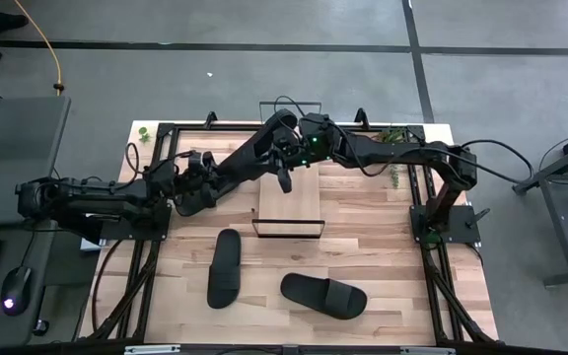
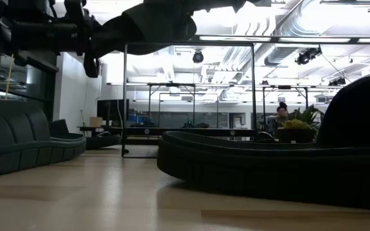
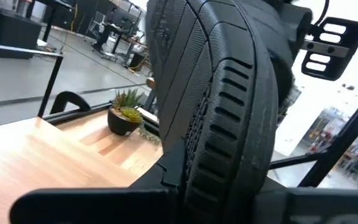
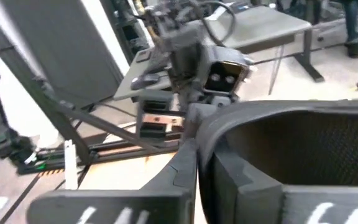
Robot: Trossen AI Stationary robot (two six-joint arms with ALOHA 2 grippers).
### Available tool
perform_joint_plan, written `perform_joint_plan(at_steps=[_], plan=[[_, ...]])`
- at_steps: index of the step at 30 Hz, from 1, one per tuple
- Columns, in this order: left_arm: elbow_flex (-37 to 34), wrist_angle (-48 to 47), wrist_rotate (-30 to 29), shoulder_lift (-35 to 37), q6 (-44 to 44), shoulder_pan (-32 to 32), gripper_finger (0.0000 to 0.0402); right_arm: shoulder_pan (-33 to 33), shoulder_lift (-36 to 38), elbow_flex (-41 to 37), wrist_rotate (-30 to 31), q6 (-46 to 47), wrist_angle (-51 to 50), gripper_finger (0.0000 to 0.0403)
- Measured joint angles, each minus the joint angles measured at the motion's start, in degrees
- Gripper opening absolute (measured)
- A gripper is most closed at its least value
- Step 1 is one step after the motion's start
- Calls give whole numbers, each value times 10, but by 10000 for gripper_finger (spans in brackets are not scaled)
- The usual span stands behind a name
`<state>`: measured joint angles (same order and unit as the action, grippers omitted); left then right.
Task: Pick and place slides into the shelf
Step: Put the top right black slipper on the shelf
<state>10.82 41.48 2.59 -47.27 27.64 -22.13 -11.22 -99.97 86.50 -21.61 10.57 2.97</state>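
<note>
One black slide (image 1: 248, 154) hangs in the air over the far end of the shelf (image 1: 299, 207), a light-wood plank in a black wire frame. My left gripper (image 1: 203, 177) is shut on its left end and my right gripper (image 1: 287, 148) on its right end. In the left wrist view the slide's treaded sole (image 3: 229, 93) fills the middle of the picture. Two more slides lie sole down on the table near the front, one (image 1: 225, 266) left of the other (image 1: 323, 294). My left gripper holds the lifted slide by the end nearest the table's left (image 3: 176, 165), pinched between its two fingers, coming level from the left. The sole's tread faces the wrist camera, and the slide rises slanting away from the fingers, clear of table and shelf. My right gripper has the slide's side rim (image 4: 197, 155), beside the hollow under the strap (image 4: 303, 137), between its two fingers. The fingers come nearly level from the table's right side. The slide is clear of the shelf below.
A small potted plant (image 1: 394, 136) stands at the table's far right, also seen as a plant (image 3: 124, 113) in the left wrist view. Black frame rails (image 1: 432, 266) run along both table sides. Bare wood lies between the shelf's near end and the two slides.
</note>
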Motion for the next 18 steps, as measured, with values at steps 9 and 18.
perform_joint_plan(at_steps=[9,18], plan=[[-1,-14,8,1,37,0,39,6,3,75,-17,-121,-102,146],[-4,-62,32,23,49,0,27,55,6,212,95,-351,-330,183]])
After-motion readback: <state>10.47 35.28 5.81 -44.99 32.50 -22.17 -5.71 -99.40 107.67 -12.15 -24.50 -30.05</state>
